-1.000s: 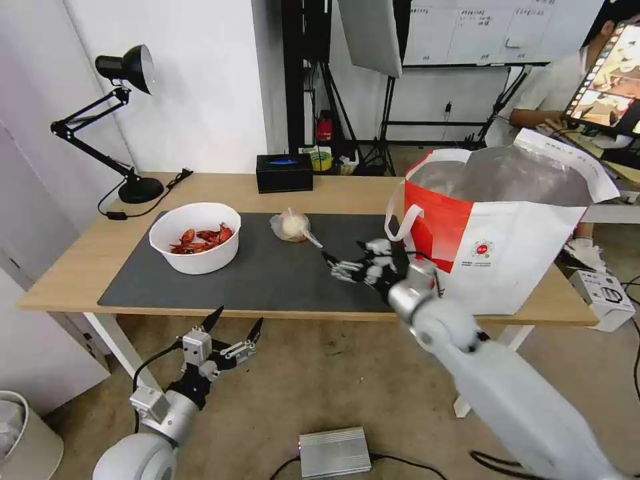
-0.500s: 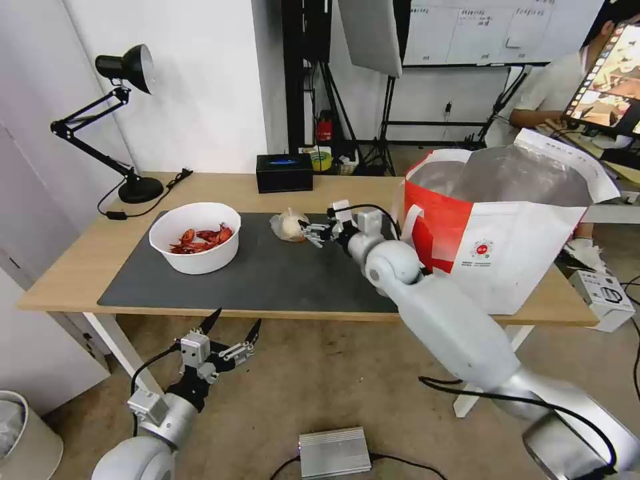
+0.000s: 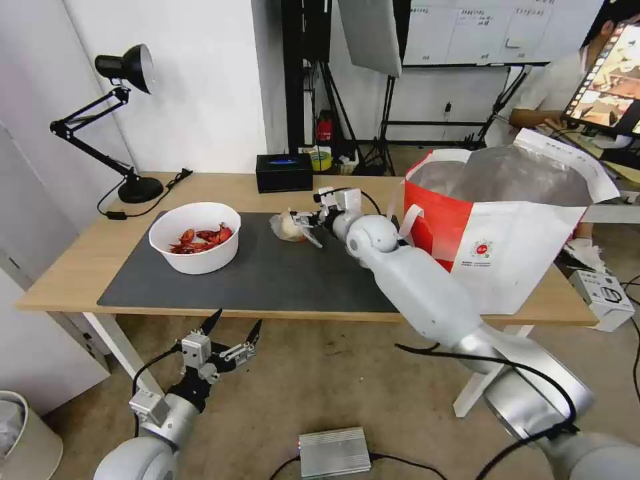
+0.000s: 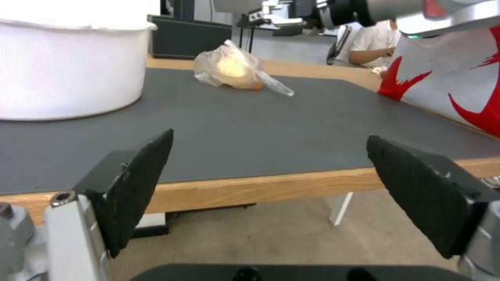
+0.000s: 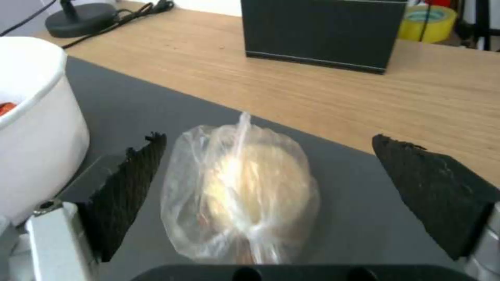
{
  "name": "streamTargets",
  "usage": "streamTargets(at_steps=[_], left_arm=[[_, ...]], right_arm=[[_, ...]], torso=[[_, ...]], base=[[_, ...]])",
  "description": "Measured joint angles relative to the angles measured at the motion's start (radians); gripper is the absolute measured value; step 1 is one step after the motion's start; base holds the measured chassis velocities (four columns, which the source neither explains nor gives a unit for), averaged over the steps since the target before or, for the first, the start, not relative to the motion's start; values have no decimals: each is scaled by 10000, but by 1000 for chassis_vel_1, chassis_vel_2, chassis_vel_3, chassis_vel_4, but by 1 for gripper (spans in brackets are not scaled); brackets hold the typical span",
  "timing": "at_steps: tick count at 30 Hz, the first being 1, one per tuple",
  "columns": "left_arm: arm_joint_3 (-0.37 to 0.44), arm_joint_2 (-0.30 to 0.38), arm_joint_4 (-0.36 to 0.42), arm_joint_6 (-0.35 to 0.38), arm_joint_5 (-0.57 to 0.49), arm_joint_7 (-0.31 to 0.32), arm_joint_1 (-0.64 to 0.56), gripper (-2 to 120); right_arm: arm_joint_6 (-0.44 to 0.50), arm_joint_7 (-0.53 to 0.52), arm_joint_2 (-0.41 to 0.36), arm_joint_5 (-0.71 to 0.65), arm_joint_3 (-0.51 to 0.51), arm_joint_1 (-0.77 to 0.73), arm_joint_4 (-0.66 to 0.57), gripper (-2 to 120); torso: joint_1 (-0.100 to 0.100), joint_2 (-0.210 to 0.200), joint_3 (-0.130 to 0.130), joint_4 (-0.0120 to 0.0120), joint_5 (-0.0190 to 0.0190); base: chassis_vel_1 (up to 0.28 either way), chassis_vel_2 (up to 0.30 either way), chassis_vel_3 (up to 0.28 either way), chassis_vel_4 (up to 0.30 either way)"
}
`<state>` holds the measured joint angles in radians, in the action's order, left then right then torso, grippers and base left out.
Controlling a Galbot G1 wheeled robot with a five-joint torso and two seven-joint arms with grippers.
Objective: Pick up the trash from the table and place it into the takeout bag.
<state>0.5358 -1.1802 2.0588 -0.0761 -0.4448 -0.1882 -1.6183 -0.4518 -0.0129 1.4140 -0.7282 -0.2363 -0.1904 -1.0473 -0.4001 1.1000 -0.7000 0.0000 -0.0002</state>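
The right tool (image 3: 305, 221) hangs just beside the knotted clear bag (image 3: 289, 226) on the counter's dark mat (image 3: 267, 273), pads spread wide, the bag lying between them with its twisted tail trailing toward the takeout bag (image 3: 507, 233). The left tool (image 3: 230, 333), also wide, idles below the counter edge; its pads touch no plastic

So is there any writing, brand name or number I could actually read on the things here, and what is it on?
No text can be read here.
takeout bag: small round red logo, too small to read.
takeout bag's raised white flap: a line of print, too blurred to read.
Wall boards behind the table: rows of writing, too small to read.
black box, white bowl, knotted clear bag: no lettering visible.
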Motion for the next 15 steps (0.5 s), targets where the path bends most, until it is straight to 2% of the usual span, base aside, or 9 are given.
streamTargets(at_steps=[6,15], left_arm=[[4,-11,0,-12,2,-2,-4,100],[-11,-50,10,-21,57,-5,-23,100]], right_arm=[[53,635,583,559,24,330,1128,100],[77,1001,944,1039,45,344,1738,100]], torso=[[1,0,0,1,0],[1,1,0,1,1]], base=[[0,0,0,0],[0,0,0,0]])
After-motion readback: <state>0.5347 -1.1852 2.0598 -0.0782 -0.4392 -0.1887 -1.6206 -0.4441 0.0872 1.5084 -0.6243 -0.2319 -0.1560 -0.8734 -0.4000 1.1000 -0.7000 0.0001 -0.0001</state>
